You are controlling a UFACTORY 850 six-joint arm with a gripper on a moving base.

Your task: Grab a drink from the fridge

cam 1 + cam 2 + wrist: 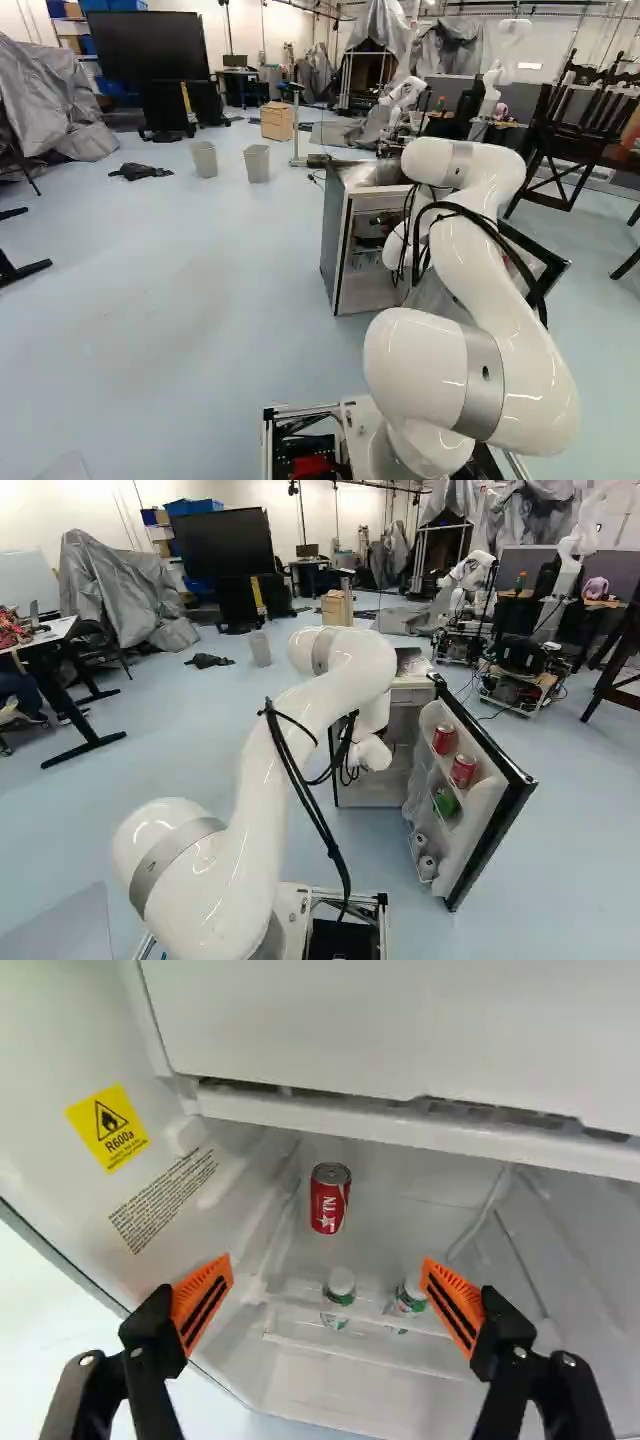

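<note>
"Since the drink heads the list, where is it lodged?"

"Item: one red metal can with white markings (pixel 330 1198), upright inside the grey-sided fridge (pixel 335 240), ahead of the spread fingers and apart from both."

"Neighbours?"

"Two white-capped bottles with green labels (pixel 340 1285) (pixel 410 1296), side by side, nearer the fingers. Above the can, one white plastic compartment front (pixel 400 1040); on the inner wall, one yellow warning label (pixel 108 1128)."

"Tool?"

"One black two-finger gripper with orange pads (pixel 372 228), reaching into the fridge. Condition, per wrist view: gripper (pixel 328 1260) released, fingers wide apart. Carried by one white jointed arm (pixel 300 730), black cables (pixel 310 800) attached."

"Door?"

"One dark-edged fridge door (pixel 490 810), swung open. Its shelves: two red cans (pixel 444 738) (pixel 463 770), a green item (pixel 446 802) below, two pale containers (pixel 421 842) (pixel 427 867) lowest."

"Beyond?"

"Two pale grey bins (pixel 204 160) (pixel 257 163) on the floor; one large black screen (pixel 150 45) farther back."
</note>
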